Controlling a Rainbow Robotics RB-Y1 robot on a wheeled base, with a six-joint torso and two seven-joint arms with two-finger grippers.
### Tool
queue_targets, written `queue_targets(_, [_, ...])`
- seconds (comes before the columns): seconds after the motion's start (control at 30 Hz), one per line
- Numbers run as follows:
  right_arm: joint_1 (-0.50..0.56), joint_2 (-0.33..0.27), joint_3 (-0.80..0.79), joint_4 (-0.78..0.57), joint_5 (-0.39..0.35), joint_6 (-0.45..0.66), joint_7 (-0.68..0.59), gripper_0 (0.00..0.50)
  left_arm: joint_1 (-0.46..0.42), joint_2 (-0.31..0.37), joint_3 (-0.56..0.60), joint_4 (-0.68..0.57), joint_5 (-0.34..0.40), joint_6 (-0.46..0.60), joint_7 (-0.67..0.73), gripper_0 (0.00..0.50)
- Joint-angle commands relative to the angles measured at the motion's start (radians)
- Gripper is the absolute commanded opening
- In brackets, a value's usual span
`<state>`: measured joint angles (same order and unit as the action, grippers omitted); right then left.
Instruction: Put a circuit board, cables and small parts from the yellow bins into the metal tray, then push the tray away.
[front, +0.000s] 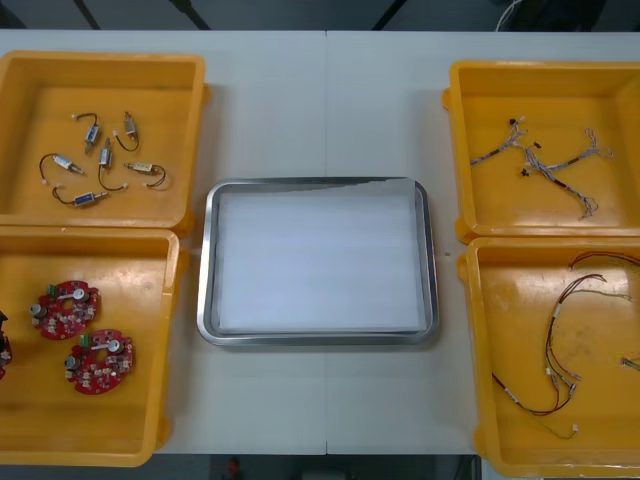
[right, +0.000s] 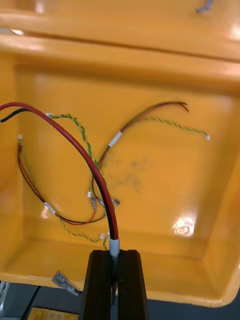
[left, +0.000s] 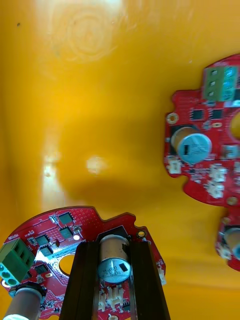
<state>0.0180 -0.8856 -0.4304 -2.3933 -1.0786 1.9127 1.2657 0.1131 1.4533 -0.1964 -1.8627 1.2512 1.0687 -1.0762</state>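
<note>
Holding two loads | left gripper (left: 115, 248) clamped circuit board (left: 56, 231) in near left bin (left: 100, 125) | right gripper (right: 115, 256) pinched red cable (right: 70, 139) over near right bin (right: 170, 190) | I judged slow straight lifts safest toward metal tray (front: 206, 260).

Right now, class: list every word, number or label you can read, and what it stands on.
No text is readable.
White print on the red circuit board in the left gripper: too small to read.
Black mark on its capacitor: no legible characters.
Red and black cable in the right gripper, yellow bins, metal tray: no text.
</note>
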Motion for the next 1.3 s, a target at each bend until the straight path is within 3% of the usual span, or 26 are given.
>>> queue_targets(0.03, [-0.073,-0.049,0.033,-0.049,-0.007,0.007,0.142,0.000,-0.015,0.056,0.101,-0.044,0.048,0.076,-0.033,0.000])
queue_targets(0.37, [-0.165,-0.053,0.160,-0.064,0.025,0.007,0.281,0.000,-0.026,0.056,0.278,-0.079,0.163,0.229,-0.031,0.000])
queue_targets(0.67, [-0.199,-0.053,0.180,-0.064,-0.003,0.007,0.388,0.000,-0.128,0.045,0.298,-0.101,0.178,0.310,-0.011,0.000])
queue_targets(1.03, [-0.210,-0.056,0.193,-0.064,0.000,0.007,0.391,0.000,-0.363,-0.033,0.261,-0.079,0.205,0.485,0.039,0.000])
queue_targets(1.13, [-0.214,-0.058,0.205,-0.064,0.006,0.007,0.386,0.000,-0.492,-0.063,0.183,-0.044,0.198,0.533,0.065,0.000])
queue_targets(1.2, [-0.216,-0.058,0.205,-0.064,0.008,0.007,0.386,0.000,-0.516,-0.071,0.169,-0.038,0.197,0.544,0.081,0.000])
queue_targets(1.3, [-0.220,-0.058,0.206,-0.064,0.012,0.007,0.385,0.000,-0.639,-0.128,0.098,-0.013,0.172,0.594,0.157,0.000])
